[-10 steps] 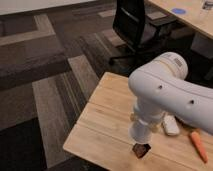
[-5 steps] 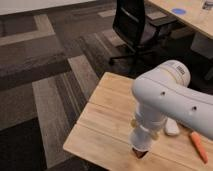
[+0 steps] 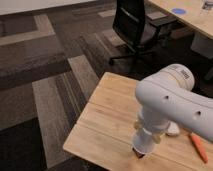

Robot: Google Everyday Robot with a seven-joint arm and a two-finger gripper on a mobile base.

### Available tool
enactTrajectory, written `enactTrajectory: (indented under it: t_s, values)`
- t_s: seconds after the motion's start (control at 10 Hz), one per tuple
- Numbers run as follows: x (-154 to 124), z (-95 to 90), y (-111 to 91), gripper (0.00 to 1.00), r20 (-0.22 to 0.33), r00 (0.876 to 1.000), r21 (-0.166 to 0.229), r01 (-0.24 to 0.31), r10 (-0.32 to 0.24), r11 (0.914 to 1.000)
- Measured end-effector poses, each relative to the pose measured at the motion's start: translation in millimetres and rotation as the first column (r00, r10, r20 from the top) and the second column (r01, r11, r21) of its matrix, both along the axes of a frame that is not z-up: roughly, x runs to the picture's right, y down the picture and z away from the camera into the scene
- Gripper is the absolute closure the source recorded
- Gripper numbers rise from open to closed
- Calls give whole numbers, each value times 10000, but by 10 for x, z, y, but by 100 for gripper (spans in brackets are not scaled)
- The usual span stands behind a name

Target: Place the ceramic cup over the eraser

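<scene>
My white arm reaches down over the wooden table (image 3: 107, 115) near its front edge. At the arm's tip the gripper (image 3: 150, 133), mostly hidden behind the wrist, is shut on the ceramic cup (image 3: 144, 142), a small white tapered cup held well above the tabletop. Just under the cup's lower rim a dark sliver of the eraser (image 3: 140, 154) shows; the rest of it is hidden by the cup. The cup does not touch the table.
A pale oblong block (image 3: 173, 130) lies right of the cup, half hidden by the arm. An orange carrot (image 3: 199, 147) lies further right. A black office chair (image 3: 134, 25) stands behind the table on the carpet. A second table (image 3: 195, 17) sits at top right.
The arm has lowered the cup toward the front edge. The eraser was in plain view below the cup a second ago; now it is almost covered.
</scene>
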State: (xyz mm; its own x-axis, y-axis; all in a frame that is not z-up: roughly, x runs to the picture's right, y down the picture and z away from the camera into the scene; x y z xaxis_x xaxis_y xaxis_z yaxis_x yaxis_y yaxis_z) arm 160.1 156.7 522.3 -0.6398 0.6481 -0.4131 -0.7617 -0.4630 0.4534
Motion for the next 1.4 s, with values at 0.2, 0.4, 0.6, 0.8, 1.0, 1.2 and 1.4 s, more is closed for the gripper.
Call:
enactTrajectory:
  t_s: [0.2, 0.4, 0.6, 0.8, 1.0, 1.2, 1.4]
  values:
    - [17, -7, 37, 100, -72, 9999, -34, -103, 102, 9999]
    - [45, -1, 84, 100, -133, 9996, -62, -249, 248, 9997]
    - [37, 85, 131, 100, 95, 9995, -146, -304, 306, 9994]
    - [84, 211, 235, 100, 246, 9989, -429, -377, 388, 9984]
    - [90, 401, 323, 100, 506, 9983, -720, -258, 295, 9971]
    - [95, 557, 373, 100, 726, 9973, -821, -61, 121, 9966]
    - [84, 700, 432, 100, 980, 9949, -904, 338, -249, 9953]
